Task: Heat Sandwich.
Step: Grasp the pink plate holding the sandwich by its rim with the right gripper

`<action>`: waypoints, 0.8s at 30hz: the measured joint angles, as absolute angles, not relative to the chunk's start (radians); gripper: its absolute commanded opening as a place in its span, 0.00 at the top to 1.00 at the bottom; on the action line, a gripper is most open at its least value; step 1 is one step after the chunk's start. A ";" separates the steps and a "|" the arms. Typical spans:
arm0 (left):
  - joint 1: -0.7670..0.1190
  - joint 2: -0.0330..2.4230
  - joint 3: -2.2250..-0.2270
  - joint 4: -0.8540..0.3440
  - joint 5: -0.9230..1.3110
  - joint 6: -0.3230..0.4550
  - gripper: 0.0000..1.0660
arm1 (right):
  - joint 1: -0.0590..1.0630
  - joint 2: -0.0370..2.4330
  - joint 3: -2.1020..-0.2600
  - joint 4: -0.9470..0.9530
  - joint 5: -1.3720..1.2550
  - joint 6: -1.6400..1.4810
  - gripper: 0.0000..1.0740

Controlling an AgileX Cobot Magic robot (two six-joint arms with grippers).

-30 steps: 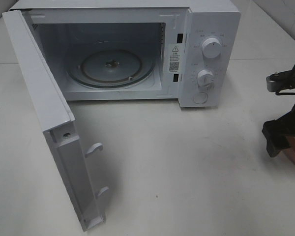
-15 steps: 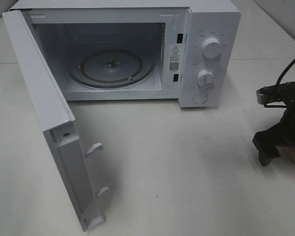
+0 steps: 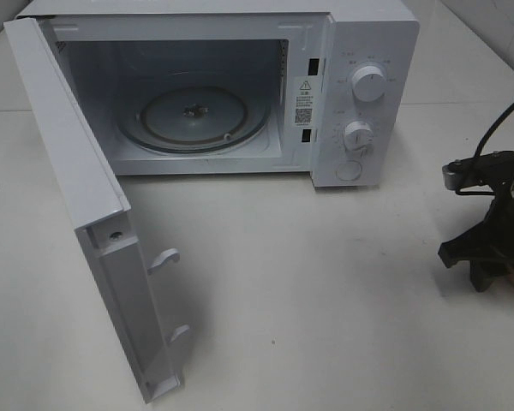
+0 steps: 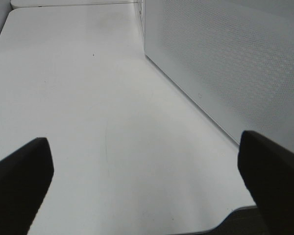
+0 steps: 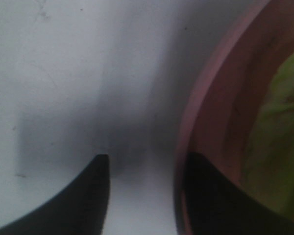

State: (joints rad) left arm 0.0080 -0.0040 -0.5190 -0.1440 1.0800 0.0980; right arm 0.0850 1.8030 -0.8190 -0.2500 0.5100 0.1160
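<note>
Right gripper (image 5: 147, 156) roughly half open, straddling the pink plate (image 5: 193, 122) rim: 1 finger outside over the table (image 5: 63, 73), 1 on the rim's inner side, nothing clamped yet. Sandwich (image 5: 277, 137) on the plate just past the inner finger, only lettuce showing. Left gripper (image 4: 143, 137) wide open, empty, by the microwave (image 4: 225, 58), well apart. Right arm nearer.

We log a robot test bench staged as a kitchen: microwave (image 3: 240, 51), bare white table (image 3: 325, 300), trailing black cable (image 3: 499, 122).
</note>
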 measured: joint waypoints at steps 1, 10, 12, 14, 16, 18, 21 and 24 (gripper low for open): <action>0.008 -0.004 -0.519 -0.144 1.080 0.098 0.08 | 0.084 1.803 -0.819 -0.262 0.509 0.118 0.92; 0.008 -0.004 -0.519 -0.144 1.080 0.098 0.08 | 0.084 1.803 -0.822 -0.324 0.493 0.160 1.00; 0.008 -0.004 -0.519 -0.144 1.080 0.098 0.08 | 0.084 1.803 -0.822 -0.326 0.493 0.160 1.00; 0.008 -0.004 -0.519 -0.144 1.080 0.098 0.08 | 0.084 1.803 -0.822 -0.330 0.492 0.160 1.00; 0.008 -0.004 -0.519 -0.144 1.080 0.098 0.08 | 0.084 1.803 -0.822 -0.336 0.493 0.162 1.00; 0.008 -0.004 -0.519 -0.144 1.080 0.098 0.08 | 0.085 1.803 -0.822 -0.359 0.509 0.186 1.00; 0.008 -0.004 -0.519 -0.144 1.080 0.098 0.08 | 0.085 1.803 -0.822 -0.378 0.521 0.204 1.00; 0.008 -0.004 -0.519 -0.144 1.080 0.098 0.08 | 0.085 1.803 -0.822 -0.407 0.548 0.240 1.00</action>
